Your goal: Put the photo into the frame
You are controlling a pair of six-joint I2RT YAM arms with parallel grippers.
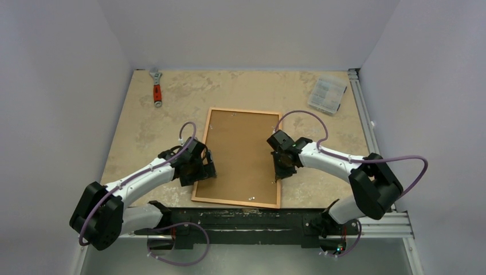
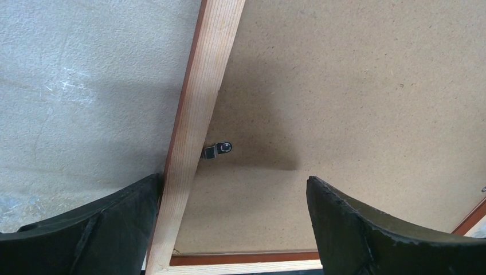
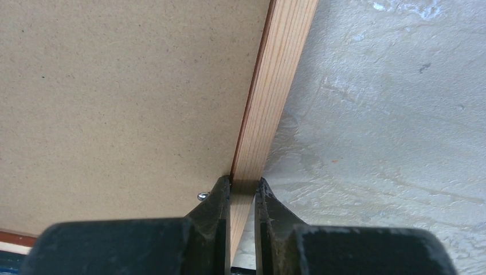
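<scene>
The frame point(image 1: 245, 110), thin orange-brown wood, lies flat at the table's middle. A plain brown sheet, the photo point(image 1: 240, 152) with its back up, fills it; no printed side shows. My left gripper point(image 1: 202, 166) is open over the frame's left rail point(image 2: 200, 97), one finger outside the rail and the other over the photo's back point(image 2: 355, 86); between its tips point(image 2: 233, 179) sits a small metal clip point(image 2: 216, 150). My right gripper point(image 1: 279, 172) is shut on the right rail point(image 3: 275, 97), a finger on each side point(image 3: 243, 183), beside the brown back point(image 3: 126, 86).
An orange-handled wrench point(image 1: 156, 89) lies at the back left. A small clear plastic box point(image 1: 327, 93) sits at the back right. White walls enclose the table on three sides, and a metal rail point(image 1: 361, 109) runs along its right edge.
</scene>
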